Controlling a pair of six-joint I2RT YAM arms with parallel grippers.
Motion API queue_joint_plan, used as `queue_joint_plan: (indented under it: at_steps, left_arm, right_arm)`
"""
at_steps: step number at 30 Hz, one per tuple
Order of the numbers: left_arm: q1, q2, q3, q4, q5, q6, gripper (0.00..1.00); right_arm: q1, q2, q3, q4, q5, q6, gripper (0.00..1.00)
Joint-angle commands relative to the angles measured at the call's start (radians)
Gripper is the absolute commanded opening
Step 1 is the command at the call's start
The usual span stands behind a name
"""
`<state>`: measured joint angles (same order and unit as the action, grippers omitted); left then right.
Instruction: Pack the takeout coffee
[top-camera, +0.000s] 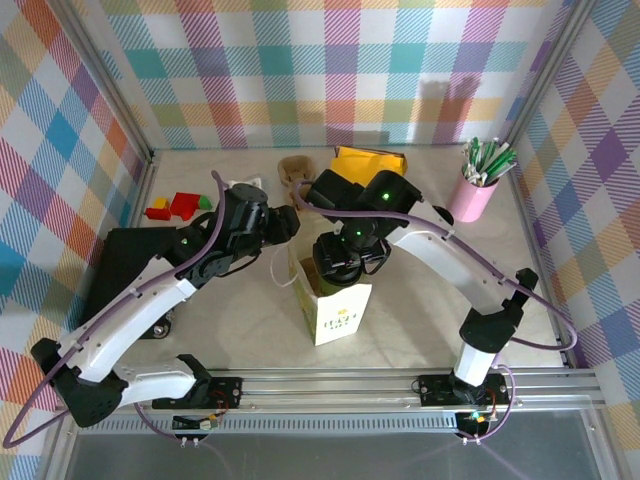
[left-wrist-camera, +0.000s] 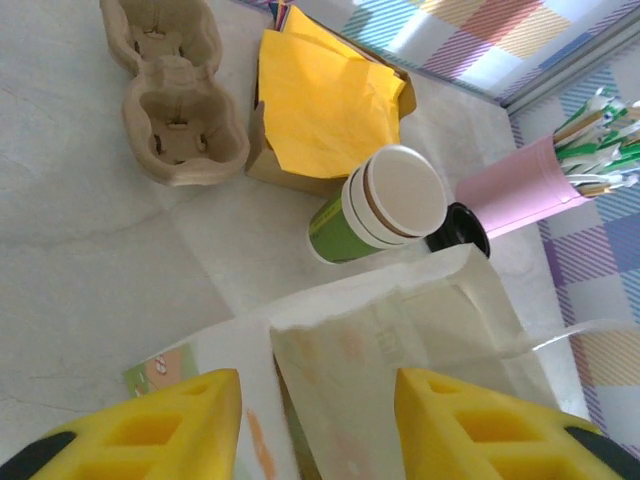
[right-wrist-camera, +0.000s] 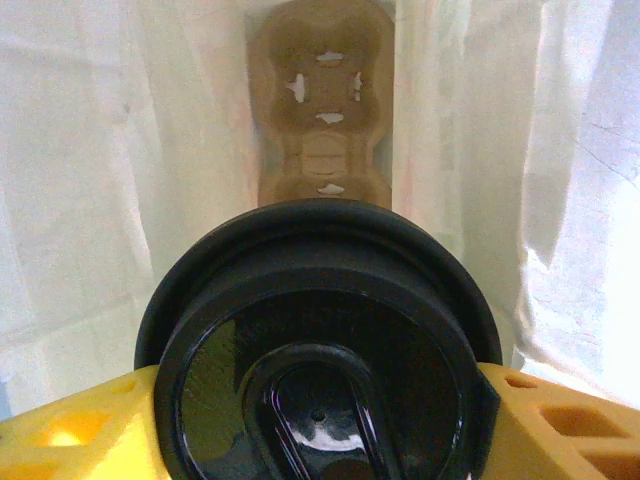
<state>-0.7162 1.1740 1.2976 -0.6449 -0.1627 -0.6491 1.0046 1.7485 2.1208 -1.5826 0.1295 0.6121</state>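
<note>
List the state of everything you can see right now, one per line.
paper bag: upright, mouth open
takeout coffee: lidded, held inside the paper bag
bagged carrier: on the bottom, visible cells empty
loose carrier: empty
right gripper: shut on the takeout coffee
left gripper: open, by the bag's rim
pink cup: upright, holding sticks

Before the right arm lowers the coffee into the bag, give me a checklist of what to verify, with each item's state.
1. Right fingers clamp the takeout coffee: ok, one on each side of its lid.
2. Coffee over the paper bag opening: ok, white walls on both sides.
3. Cup carrier on the bag's bottom: ok.
4. Coffee lined up with a carrier slot: cannot tell.
5. Left fingers clear of the bag's rim: cannot tell; they stand apart.
6. Bag upright: ok.
</note>
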Motion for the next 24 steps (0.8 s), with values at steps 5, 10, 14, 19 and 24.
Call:
queue_joint_plan:
  at_steps: [5, 10, 14, 19, 24]
  left_arm:
    - [0.056, -0.059, -0.04, 0.002, 0.144, 0.063, 0.47]
    - [0.076, -0.075, -0.028, -0.05, 0.167, 0.086, 0.48]
    - [0.087, -0.111, -0.041, -0.072, 0.165, 0.095, 0.48]
    - [0.092, -0.155, -0.06, -0.091, 0.155, 0.109, 0.49]
    - [0.093, -0.181, -0.076, -0.092, 0.157, 0.112, 0.49]
  right_arm:
    - [0.058, 0.065, 0.092, -0.018, 0.023, -0.009, 0.51]
    - [0.079, 0.099, 0.113, -0.037, 0.053, -0.005, 0.51]
    - [0.081, 0.114, 0.107, -0.047, 0.083, -0.015, 0.51]
    - [0.082, 0.096, 0.03, 0.022, 0.085, -0.043, 0.51]
    - [0.078, 0.093, -0.019, 0.05, 0.085, -0.059, 0.51]
